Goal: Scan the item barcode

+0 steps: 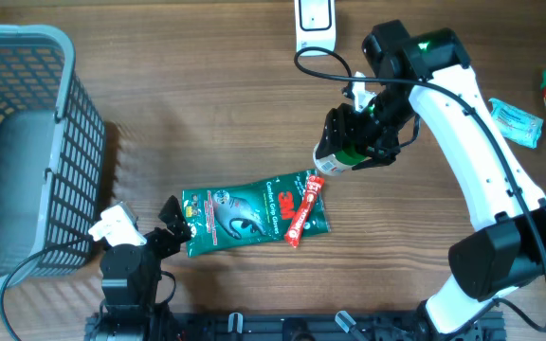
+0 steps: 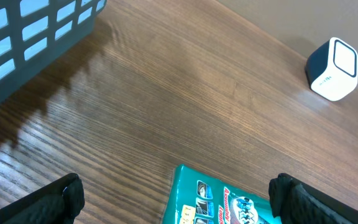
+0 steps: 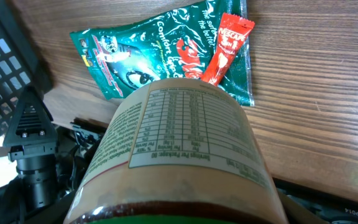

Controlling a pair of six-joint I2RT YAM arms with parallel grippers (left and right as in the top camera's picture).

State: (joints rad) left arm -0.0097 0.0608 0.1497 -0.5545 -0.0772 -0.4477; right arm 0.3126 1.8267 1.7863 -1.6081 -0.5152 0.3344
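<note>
- Overhead: one brown wood-grain table (image 1: 226,114) carries one grey plastic lattice basket (image 1: 76,142), one white box-shaped scanner (image 1: 314,24), and one green foil packet (image 1: 245,213) with one red sachet (image 1: 303,210) lying on it. The right gripper (image 1: 354,142) is clamped round one green-lidded, paper-labelled jar (image 1: 335,161), between scanner and packet. The left gripper (image 1: 178,223) sits at the packet's left end.
- Left wrist: black fingers (image 2: 61,199) are spread fully apart and hold nothing.
- Right wrist: the jar fills the foreground, its nutrition table facing the camera.

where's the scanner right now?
Top centre of the overhead view: the barcode scanner sits on the far side, just beyond the jar held in the right end effector.
</note>
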